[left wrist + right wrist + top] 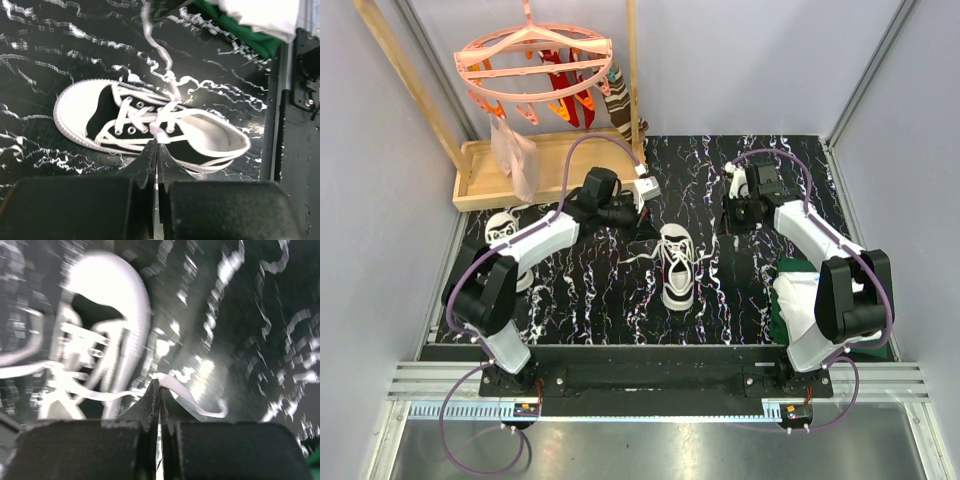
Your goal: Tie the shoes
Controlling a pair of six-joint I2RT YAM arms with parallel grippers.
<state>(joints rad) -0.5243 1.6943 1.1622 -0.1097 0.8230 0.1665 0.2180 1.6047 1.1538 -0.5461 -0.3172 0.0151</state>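
One shoe (677, 268), black canvas with a white toe cap, lies mid-table with its toe toward the back. It also fills the left wrist view (100, 107). My left gripper (642, 228) (156, 144) is shut at the shoe's left side, with a white lace pinched at its tips. My right gripper (732, 222) (159, 382) is shut on another lace (200, 402), which rises slack from the eyelets (159, 55). The right wrist view is blurred. A second shoe (503, 232) sits at the left, half hidden by my left arm.
A wooden tray (480, 185) stands at the back left. Above it hangs a pink clip hanger (535, 60) with a striped sock (618, 105) and a plastic bag (515, 150). A folded white-and-green cloth (800, 300) lies under my right arm.
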